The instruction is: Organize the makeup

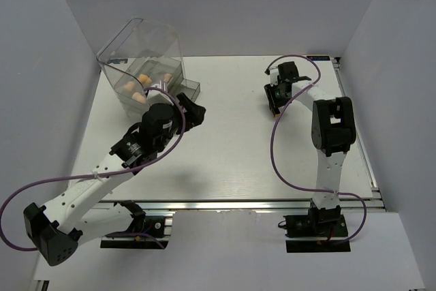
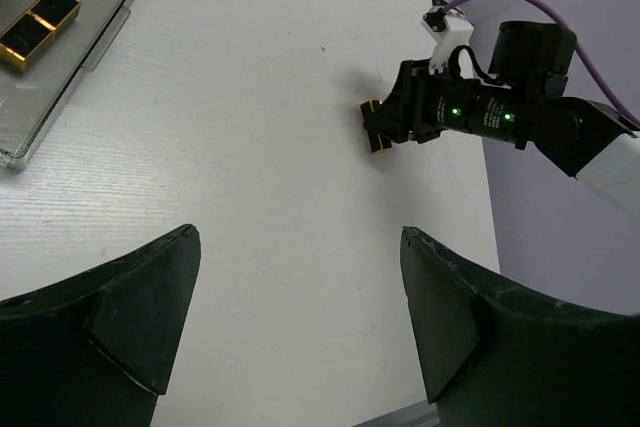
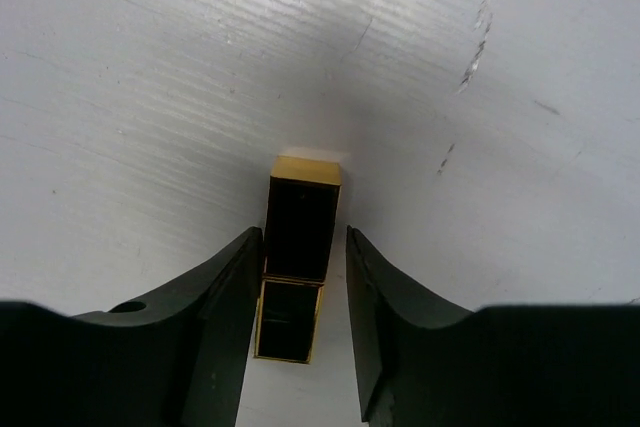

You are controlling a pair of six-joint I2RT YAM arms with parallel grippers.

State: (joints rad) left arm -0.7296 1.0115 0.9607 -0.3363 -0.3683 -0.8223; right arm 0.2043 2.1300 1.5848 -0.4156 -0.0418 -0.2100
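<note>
A black-and-gold lipstick tube [image 3: 300, 247] lies on the white table between the fingers of my right gripper [image 3: 302, 232]. The left finger touches it and a thin gap shows at the right finger. The left wrist view also shows this tube [image 2: 375, 133] under the right gripper [image 2: 392, 127]. A second lipstick tube [image 2: 36, 26] lies in a shallow clear tray [image 2: 60, 97]. Several tan sponges [image 1: 143, 86] sit inside the clear drawer box [image 1: 139, 42]. My left gripper [image 2: 299, 232] hangs wide open over bare table, next to the box, with nothing between its fingers.
The drawer box stands at the table's back left with the small tray [image 1: 189, 87] at its right side. White walls close in the table on the left, back and right. The right arm [image 1: 332, 127] stretches along the right side.
</note>
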